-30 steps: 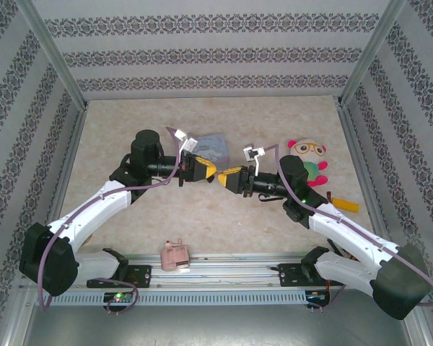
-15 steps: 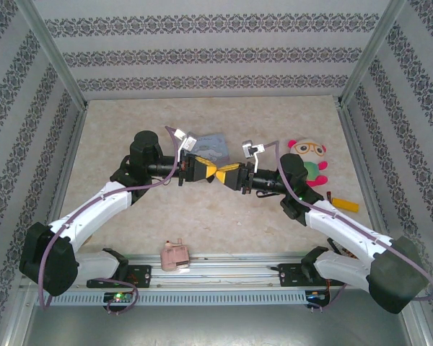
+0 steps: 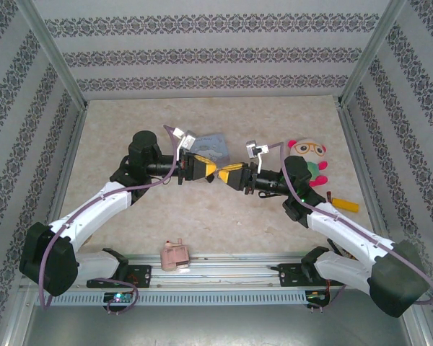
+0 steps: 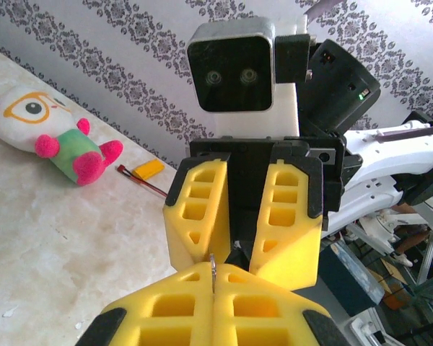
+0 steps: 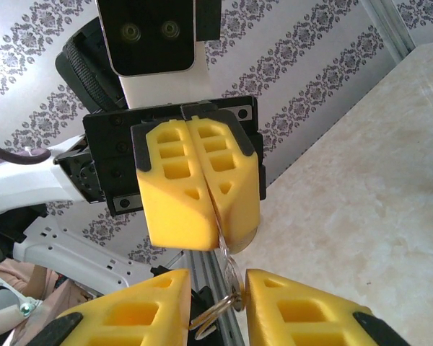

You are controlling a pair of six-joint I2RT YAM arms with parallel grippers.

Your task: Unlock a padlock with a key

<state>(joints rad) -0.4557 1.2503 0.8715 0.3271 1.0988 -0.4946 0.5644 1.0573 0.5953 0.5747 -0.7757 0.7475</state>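
Note:
Both grippers meet fingertip to fingertip above the middle of the table. My left gripper (image 3: 214, 171) is shut on the key (image 4: 213, 268), a thin grey metal sliver that pokes out between its yellow fingertips (image 5: 231, 209). The key (image 5: 227, 267) reaches into the gap of my right gripper (image 3: 224, 174), and a key ring (image 5: 215, 315) hangs at its end. The right gripper's jaws stand a little apart. No padlock is in the fingers.
A blue tin (image 3: 213, 146) lies just behind the left gripper. A plush toy (image 3: 308, 160) and a yellow-and-orange stick (image 3: 344, 205) lie at the right. A pink plastic toy (image 3: 175, 255) sits by the front rail (image 3: 216, 268). Patterned walls close in three sides.
My right gripper has barely moved, and its fingertips still meet the left gripper's. The left gripper has barely shifted.

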